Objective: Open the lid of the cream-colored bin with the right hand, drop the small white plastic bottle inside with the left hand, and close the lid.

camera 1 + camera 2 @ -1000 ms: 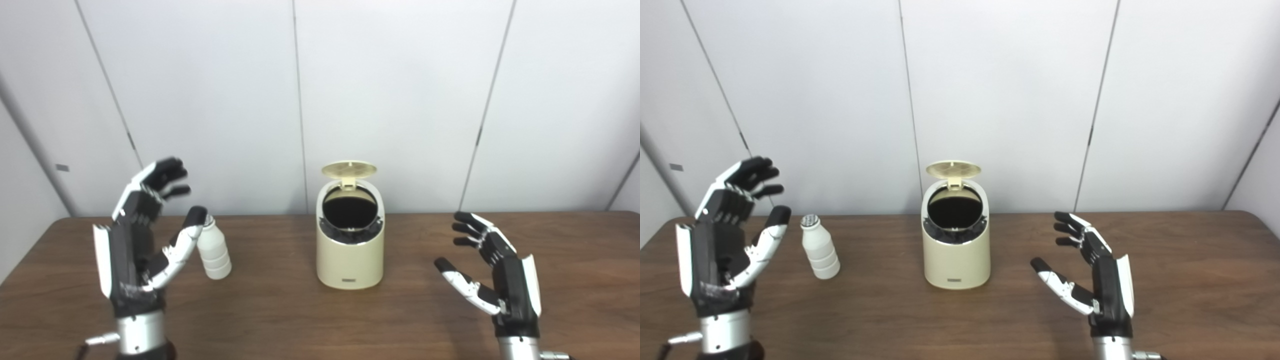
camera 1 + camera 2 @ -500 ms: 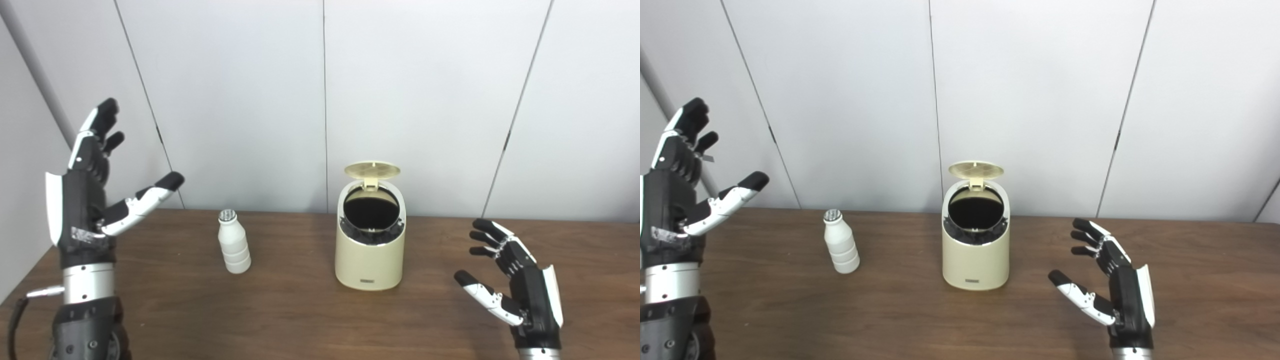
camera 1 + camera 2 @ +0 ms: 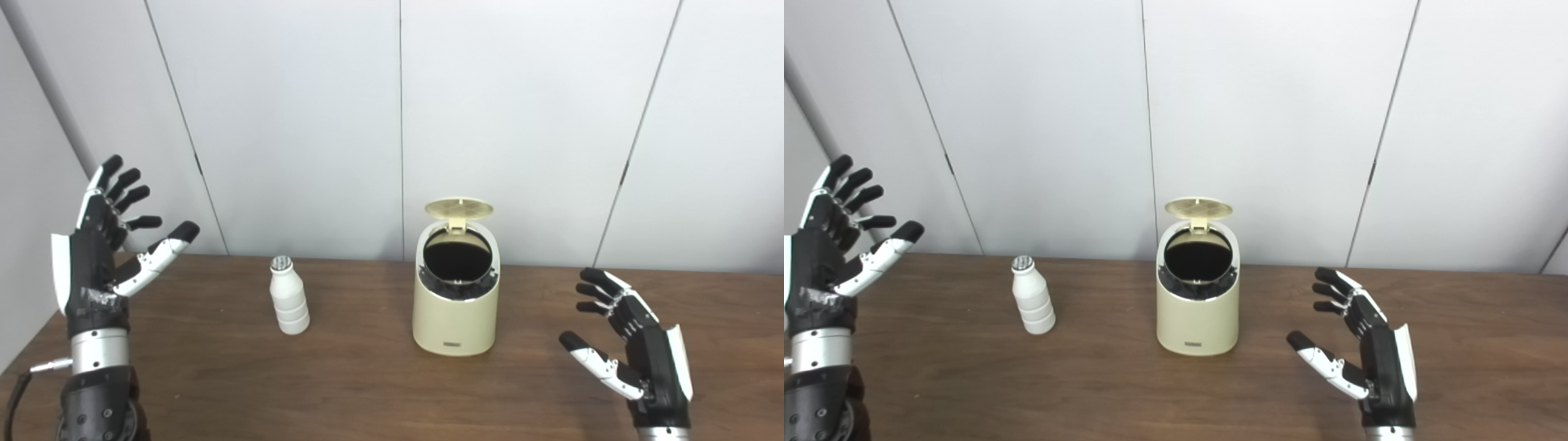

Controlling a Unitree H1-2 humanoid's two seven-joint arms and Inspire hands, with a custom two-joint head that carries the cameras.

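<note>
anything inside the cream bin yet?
Nothing visible: the cream-colored bin, round lid flipped up, shows only a dark opening. Its bottom is hidden. The small white plastic bottle stands outside it on the table.

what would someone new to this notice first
Most likely the cream-colored bin at mid-table, its lid flipped up over a dark opening. To its left the small white bottle stands upright on the wooden table, apart from the bin. The left hand is raised and spread wide at the far left, and the right hand hovers open on the right.
</note>
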